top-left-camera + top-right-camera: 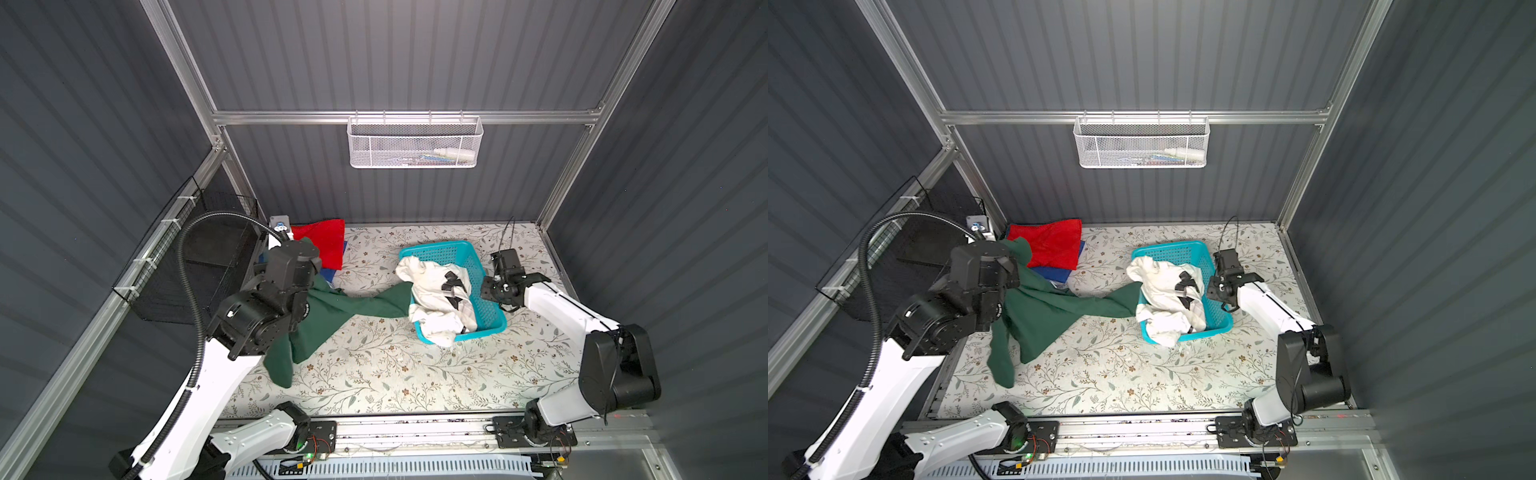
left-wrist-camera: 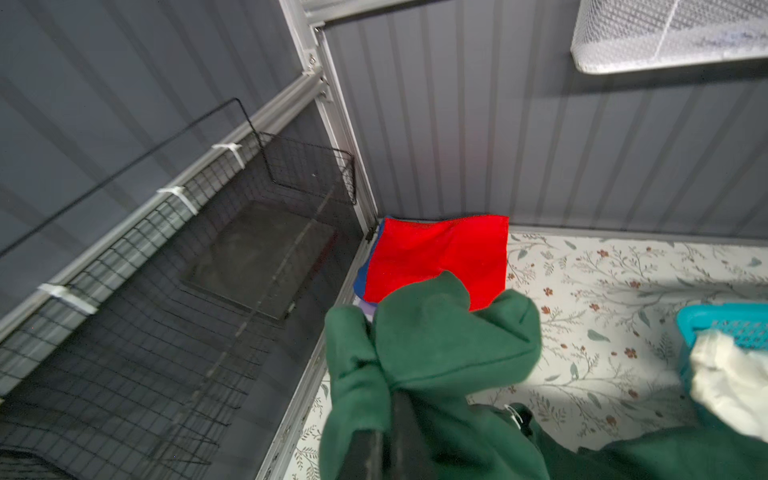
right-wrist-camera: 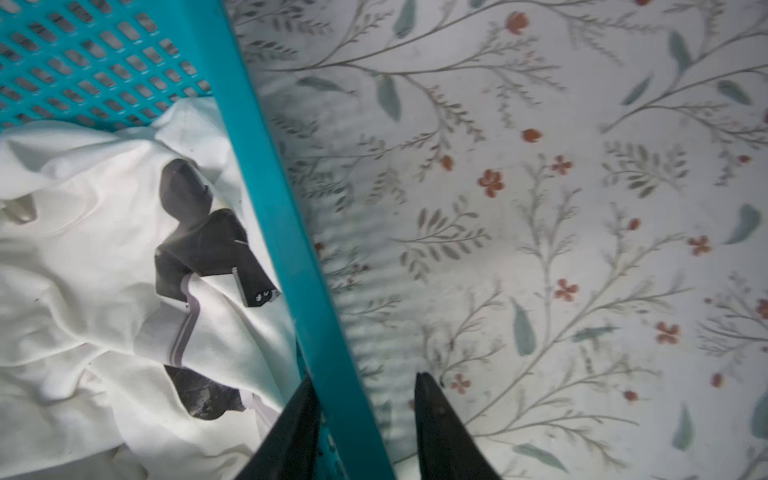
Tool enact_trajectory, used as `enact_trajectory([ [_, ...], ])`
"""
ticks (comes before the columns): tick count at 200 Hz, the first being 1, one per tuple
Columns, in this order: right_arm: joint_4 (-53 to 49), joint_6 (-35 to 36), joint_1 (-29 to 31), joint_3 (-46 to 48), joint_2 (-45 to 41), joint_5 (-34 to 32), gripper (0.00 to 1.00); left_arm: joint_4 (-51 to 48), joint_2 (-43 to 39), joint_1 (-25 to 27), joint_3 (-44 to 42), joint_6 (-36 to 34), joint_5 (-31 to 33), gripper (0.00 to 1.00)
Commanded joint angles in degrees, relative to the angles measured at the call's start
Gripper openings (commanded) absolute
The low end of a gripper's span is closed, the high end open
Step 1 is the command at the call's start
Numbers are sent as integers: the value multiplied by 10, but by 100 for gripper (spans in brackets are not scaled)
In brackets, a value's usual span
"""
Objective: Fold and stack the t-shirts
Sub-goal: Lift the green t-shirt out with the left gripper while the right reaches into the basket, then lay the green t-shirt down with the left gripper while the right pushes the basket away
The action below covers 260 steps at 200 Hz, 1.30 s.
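1. The table (image 1: 374, 374) has a pale cover printed with leafy sprigs and small flowers.
2. A turquoise lattice basket (image 1: 440, 247) stands on it, right of centre.
3. A folded blue t-shirt (image 1: 1054, 273) lies in the far left corner, with a red t-shirt (image 1: 324, 241) on top.
4. A dark green t-shirt (image 1: 332, 307) trails across the surface from the left side to the basket.

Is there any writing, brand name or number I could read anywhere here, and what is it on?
Nothing here can be read.
white t-shirt: black marks only, no legible letters.
print on the left arm: tiny white characters, too small to read.
bottle and packets in the white mesh basket: labels blurred.
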<state>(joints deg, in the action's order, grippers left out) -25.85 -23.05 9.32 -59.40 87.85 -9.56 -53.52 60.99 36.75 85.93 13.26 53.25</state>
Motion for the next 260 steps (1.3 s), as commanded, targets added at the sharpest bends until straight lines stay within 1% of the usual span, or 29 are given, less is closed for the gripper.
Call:
enact_trajectory([
  [1, -41, 13, -22, -32, 9, -22, 47, 30, 11, -2, -17, 26, -49, 0],
  [12, -47, 13, -23, -40, 5, -38, 50, 20, 28, -4, -20, 36, -56, 0],
  [22, -53, 9, -23, -47, 0, -47, 59, 19, 38, -8, -31, 44, -59, 0],
  [30, -60, 7, -23, -50, -6, -45, 61, 34, 42, -8, -44, 46, -72, 0],
  [35, -61, 8, -23, -52, -11, -37, 61, 48, 42, -9, -68, 44, -84, 0],
  [45, -63, 7, -22, -51, -24, -14, 63, 72, 45, -10, -90, 49, -106, 0],
  [61, -60, 1, -15, -38, -53, 24, 73, 119, 54, -11, -123, 58, -156, 0],
  [70, -55, -5, -8, -30, -71, 53, 74, 142, 66, -11, -140, 66, -188, 0],
  [84, -44, -9, 18, -13, -100, 97, 74, 176, 93, -11, -160, 80, -235, 0],
  [103, -39, -12, 85, -1, -128, 113, 76, 210, 139, -11, -172, 99, -278, 0],
  [113, -40, -20, 122, 2, -134, 113, 76, 237, 158, -11, -181, 109, -301, 0],
  [124, -37, -31, 157, 3, -134, 129, 76, 269, 172, -11, -195, 120, -325, 0],
  [131, -34, -43, 173, 5, -129, 143, 76, 288, 176, -12, -203, 120, -345, 9],
  [138, -27, -53, 187, 5, -122, 157, 76, 302, 180, -12, -211, 122, -356, 27],
  [140, -24, -54, 191, 6, -121, 160, 76, 306, 180, -13, -214, 124, -356, 30],
  [142, -22, -56, 195, 7, -117, 163, 75, 308, 180, -13, -216, 126, -356, 36],
  [145, -18, -59, 202, 7, -114, 166, 75, 314, 179, -13, -220, 127, -357, 39],
  [156, -12, -67, 222, 3, -94, 163, 75, 326, 170, -15, -238, 134, -355, 44],
  [163, -14, -68, 235, -3, -81, 156, 74, 332, 159, -16, -250, 137, -349, 50],
  [166, -15, -69, 239, -5, -73, 154, 73, 334, 153, -16, -255, 138, -347, 54],
  [171, -17, -69, 246, -10, -64, 151, 72, 336, 144, -17, -262, 140, -341, 65],
  [179, -21, -68, 256, -17, -49, 143, 71, 334, 127, -16, -272, 142, -329, 80],
  [185, -22, -66, 263, -22, -38, 139, 71, 330, 114, -16, -279, 144, -321, 87],
  [199, -22, -63, 274, -32, -16, 130, 70, 320, 87, -17, -295, 147, -307, 96],
  [216, -34, -64, 279, -48, 17, 114, 65, 305, 65, -17, -311, 149, -304, 99],
  [237, -50, -65, 279, -64, 48, 96, 50, 293, 49, -16, -330, 157, -309, 100],
  [260, -55, -67, 279, -69, 59, 70, 34, 297, 41, -16, -351, 167, -314, 100],
])
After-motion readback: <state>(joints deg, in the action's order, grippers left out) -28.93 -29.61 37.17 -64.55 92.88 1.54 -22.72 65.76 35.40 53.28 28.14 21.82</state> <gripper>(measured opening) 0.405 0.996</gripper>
